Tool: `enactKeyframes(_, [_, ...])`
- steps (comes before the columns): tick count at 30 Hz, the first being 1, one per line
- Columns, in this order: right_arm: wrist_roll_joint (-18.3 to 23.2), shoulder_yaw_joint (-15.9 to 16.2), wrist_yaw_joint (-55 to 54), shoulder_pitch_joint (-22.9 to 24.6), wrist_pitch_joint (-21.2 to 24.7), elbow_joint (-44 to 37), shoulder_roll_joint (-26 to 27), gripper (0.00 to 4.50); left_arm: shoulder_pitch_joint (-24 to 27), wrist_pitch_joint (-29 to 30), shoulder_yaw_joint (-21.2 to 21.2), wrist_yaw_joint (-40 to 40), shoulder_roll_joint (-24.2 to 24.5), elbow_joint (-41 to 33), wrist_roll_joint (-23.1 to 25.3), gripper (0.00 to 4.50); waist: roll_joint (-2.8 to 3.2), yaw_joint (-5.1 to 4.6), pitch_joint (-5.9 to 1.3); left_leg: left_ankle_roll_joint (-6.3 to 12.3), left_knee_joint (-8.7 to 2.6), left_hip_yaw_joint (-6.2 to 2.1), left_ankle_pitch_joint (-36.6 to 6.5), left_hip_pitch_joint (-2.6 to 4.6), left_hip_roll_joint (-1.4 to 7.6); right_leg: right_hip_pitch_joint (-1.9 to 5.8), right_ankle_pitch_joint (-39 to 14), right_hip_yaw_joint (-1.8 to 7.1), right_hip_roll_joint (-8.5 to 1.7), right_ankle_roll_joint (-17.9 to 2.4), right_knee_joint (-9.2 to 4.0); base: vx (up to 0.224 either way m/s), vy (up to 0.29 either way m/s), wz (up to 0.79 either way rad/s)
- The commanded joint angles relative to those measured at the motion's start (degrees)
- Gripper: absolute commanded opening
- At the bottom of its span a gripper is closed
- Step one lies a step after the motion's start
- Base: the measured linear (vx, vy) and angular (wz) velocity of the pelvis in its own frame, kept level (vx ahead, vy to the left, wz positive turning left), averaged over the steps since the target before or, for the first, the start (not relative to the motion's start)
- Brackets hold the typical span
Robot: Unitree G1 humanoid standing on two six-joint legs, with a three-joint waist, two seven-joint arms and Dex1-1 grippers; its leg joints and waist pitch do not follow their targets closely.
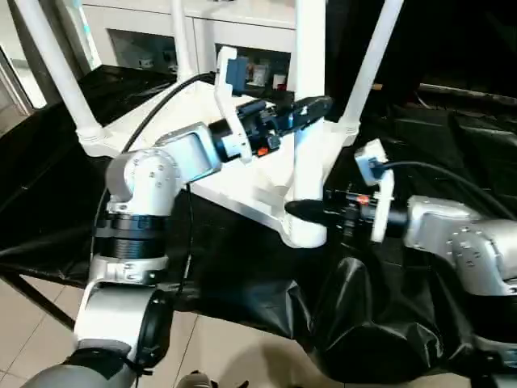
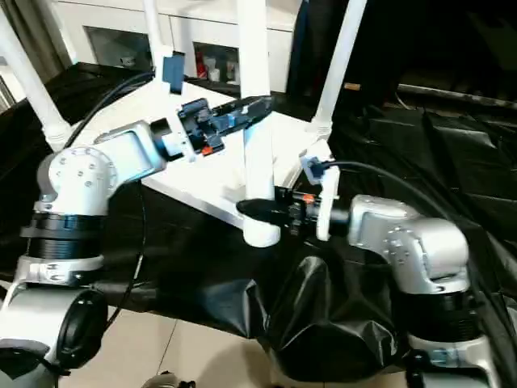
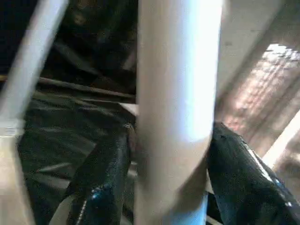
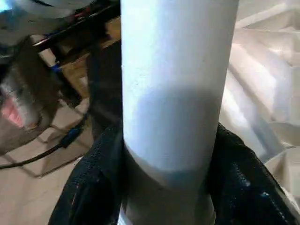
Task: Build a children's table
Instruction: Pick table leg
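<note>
Both grippers straddle the near leg [image 1: 308, 97]: left gripper [image 1: 311, 109] high, right gripper [image 1: 305, 212] low by the socket [image 1: 305, 233]. Uneven push could tilt leg, jam it, or shift tabletop [image 1: 242, 174].

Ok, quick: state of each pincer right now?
Left pincer: open around the near leg, high up.
Right pincer: closed around that leg, just above its socket.

The top [image 1: 234, 182] lies upside down on the draped surface [image 1: 48, 202], four legs standing in its corners. My left gripper [image 1: 311, 109] straddles the near-corner leg [image 1: 308, 97] partway up; my right gripper [image 1: 303, 212] straddles it lower, just above the socket [image 1: 305, 233].
</note>
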Motion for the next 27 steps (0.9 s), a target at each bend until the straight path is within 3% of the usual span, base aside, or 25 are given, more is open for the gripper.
enactKeyframes(1, [-0.86,-0.03,-1.45,-0.29,-1.34,-1.07,0.32,1.99,0.75,-0.16,-1.51,2.19,-1.02,-2.56,1.06,2.91,-0.54,0.04,-5.02,0.72,-3.49,-0.09,-6.51,0.35,0.95,3.77,-21.49,2.62,-3.88,-2.34,-4.02,0.000,0.000,0.00])
enactKeyframes(6, [-2.75,0.89,-3.43,-0.42,-2.54,-0.11,1.19,1.98,2.77,0.68,-0.49,7.91,-5.72,-5.23,-0.04,2.91,-0.73,-0.02,-4.98,1.16,-3.41,0.01,-6.09,0.12,0.88,3.87,-20.25,2.69,-3.71,-2.93,-3.96,0.000,0.000,0.00])
enactKeyframes(12, [-3.20,0.84,-4.84,-1.15,-3.16,0.90,1.65,1.98,1.33,-2.60,3.48,14.35,-7.68,-2.91,0.77,2.44,-1.03,0.02,-4.90,1.63,-3.38,0.03,-6.41,0.09,0.64,3.73,-23.06,2.44,-3.55,-0.59,-4.48,0.000,0.000,0.00])
enactKeyframes(15, [-3.43,0.93,-5.16,-1.37,-3.39,1.08,1.75,1.98,1.59,-1.95,4.01,14.70,-7.83,-4.25,0.47,2.24,-0.97,-0.04,-4.94,1.59,-3.35,0.02,-6.40,0.14,0.58,3.62,-23.62,2.37,-3.55,0.45,-4.59,0.000,0.000,0.00])
enactKeyframes(19, [-3.84,1.36,-4.86,-1.69,-3.99,1.33,1.45,1.98,2.31,-0.84,3.45,13.31,-7.37,-5.73,-0.64,1.96,-0.99,-0.05,-4.98,1.80,-3.39,-0.06,-5.88,0.08,0.75,3.62,-22.19,2.42,-3.56,-0.08,-4.30,0.000,0.000,0.00])
enactKeyframes(26, [-4.59,1.83,-4.95,-1.93,-4.72,1.35,0.81,1.98,2.44,-0.13,2.41,11.15,-6.72,-6.21,-1.99,1.89,-1.03,-0.13,-4.88,1.81,-3.41,0.02,-5.91,0.11,0.76,3.62,-21.81,2.53,-3.61,-0.93,-4.23,0.000,0.000,0.00])
enactKeyframes(27, [-4.07,1.37,-4.89,-2.11,-4.33,1.58,1.04,2.53,2.29,0.10,2.05,10.55,-6.41,-6.08,-2.00,1.89,-0.99,-0.11,-4.89,1.78,-3.41,0.03,-5.99,0.15,0.75,3.60,-22.08,2.54,-3.64,-0.80,-4.25,0.000,0.000,0.00])
